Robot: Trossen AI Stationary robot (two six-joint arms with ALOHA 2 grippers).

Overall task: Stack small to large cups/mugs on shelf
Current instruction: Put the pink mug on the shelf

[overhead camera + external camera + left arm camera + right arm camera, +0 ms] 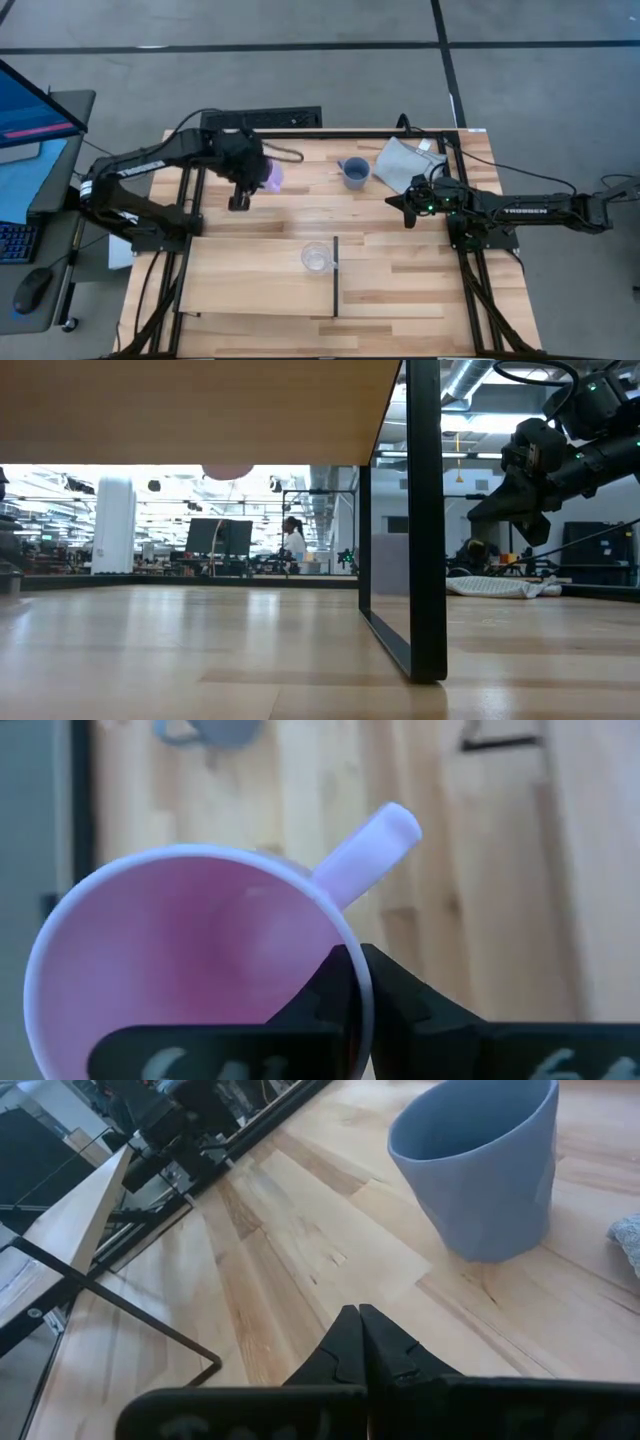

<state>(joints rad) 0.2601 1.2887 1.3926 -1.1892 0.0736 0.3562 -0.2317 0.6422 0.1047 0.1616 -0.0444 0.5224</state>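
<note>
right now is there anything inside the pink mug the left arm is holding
Nothing shows inside the pink mug; its visible interior is bare. The left gripper fingers pinch the rim, and they and the wrist mount hide the lowest part.

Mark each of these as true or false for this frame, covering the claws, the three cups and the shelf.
1. The left claw grips the pink mug by its rim. True.
2. The clear cup sits on the shelf. True.
3. The blue mug is on the shelf. False: it stands on the tabletop beside the grey cloth.
4. The right claw holds the blue mug. False: it is shut and empty, short of it.
</note>
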